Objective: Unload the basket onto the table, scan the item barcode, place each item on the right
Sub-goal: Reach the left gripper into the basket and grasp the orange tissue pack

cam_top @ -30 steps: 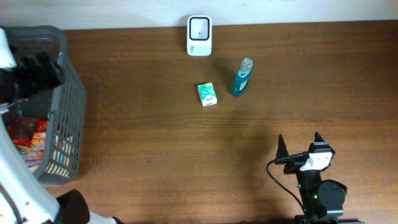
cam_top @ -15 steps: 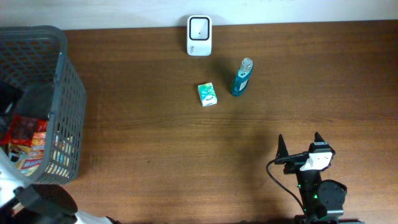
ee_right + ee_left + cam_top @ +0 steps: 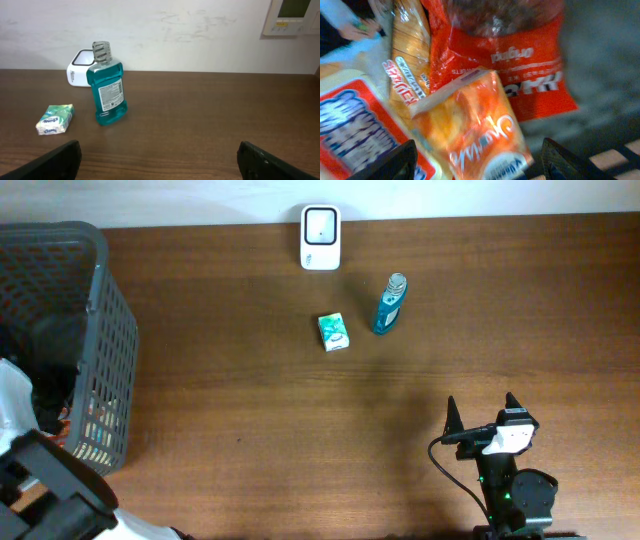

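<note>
From my seat I see the left arm [image 3: 45,480] reaching down into the grey basket [image 3: 112,350], which stands at the left edge of the tabletop [image 3: 250,430]. In the left wrist view the left claw [image 3: 479,150] hangs over the goods in the basket. Its two fingers [image 3: 395,162] are wide apart at the lower corners of the picture. Between them lies an orange packet [image 3: 475,125], the item I take for scanning. It is tilted, with its sealed edge toward the upper left. I cannot tell if the fingers touch it; on the right side a thin gap seems to show.

Above the orange packet lies a red bag [image 3: 510,55] with white letters that read upside down. To the left of it there is a pale packet with red letters [image 3: 407,60], and at the lower left a white packet with red and blue print [image 3: 350,125]. This view is blurred.

The right claw [image 3: 481,402] is at the lower right of the tabletop, wide and holding nothing, well apart from everything else. Its camera looks across the wood to a blue mouthwash bottle [image 3: 106,90], which stands upright. A small green tissue pack [image 3: 55,119] lies to the left of the bottle. The white scanner [image 3: 320,237] stands at the far edge, by the wall, beyond both of them and far from the basket.
</note>
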Motion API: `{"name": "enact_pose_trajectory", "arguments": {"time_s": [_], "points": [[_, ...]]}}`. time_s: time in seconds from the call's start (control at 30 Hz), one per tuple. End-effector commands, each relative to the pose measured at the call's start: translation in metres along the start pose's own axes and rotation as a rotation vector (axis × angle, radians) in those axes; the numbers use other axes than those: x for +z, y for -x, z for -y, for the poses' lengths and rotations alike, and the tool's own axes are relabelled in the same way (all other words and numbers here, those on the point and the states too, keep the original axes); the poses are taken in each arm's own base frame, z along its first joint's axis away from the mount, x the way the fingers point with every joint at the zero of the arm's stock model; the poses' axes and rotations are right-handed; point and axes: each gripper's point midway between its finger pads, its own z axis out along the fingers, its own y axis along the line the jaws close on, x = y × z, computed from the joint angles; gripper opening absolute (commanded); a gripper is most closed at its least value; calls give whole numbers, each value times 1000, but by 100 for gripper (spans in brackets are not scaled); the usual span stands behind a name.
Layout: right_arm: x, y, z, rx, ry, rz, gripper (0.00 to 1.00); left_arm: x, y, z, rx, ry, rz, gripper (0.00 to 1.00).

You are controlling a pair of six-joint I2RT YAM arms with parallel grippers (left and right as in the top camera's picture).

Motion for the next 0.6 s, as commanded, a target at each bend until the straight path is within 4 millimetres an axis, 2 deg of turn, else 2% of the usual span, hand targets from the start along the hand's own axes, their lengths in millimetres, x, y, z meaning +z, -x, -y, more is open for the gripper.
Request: {"name": "enact_pose_trajectory", "arguments": {"time_s": [0.0, 0.07, 0.1, 0.17, 0.27, 0.3, 0.33, 0.47, 0.53, 0.57], "points": [[0, -3, 1, 2, -4, -3, 98, 31, -8, -6, -26, 44, -60, 67], [0, -3, 1, 2, -4, -3, 98, 34, -5, -4, -27, 38, -49, 43], [0, -3, 1, 2, -5, -3, 98, 34, -4, -3, -27, 35, -46, 38], [0, -3, 1, 2, -5, -3, 98, 32, -2, -2, -28, 31, -40, 20], [0, -3, 1, 2, -5, -3, 98, 17, 6, 3, -28, 21, -26, 16], [0, -3, 1, 2, -4, -3, 98, 9, 10, 6, -28, 15, -22, 5], [0, -3, 1, 2, -5, -3, 98, -2, 14, 9, -28, 6, -19, 0], [0, -3, 1, 2, -5, -3, 98, -79, 33, 46, -23, -165, -2, 0], [0, -3, 1, 2, -4, -3, 98, -156, 39, 93, 60, -409, 48, 0], [0, -3, 1, 2, -4, -3, 98, -176, 35, 105, 89, -471, 60, 0]]}}
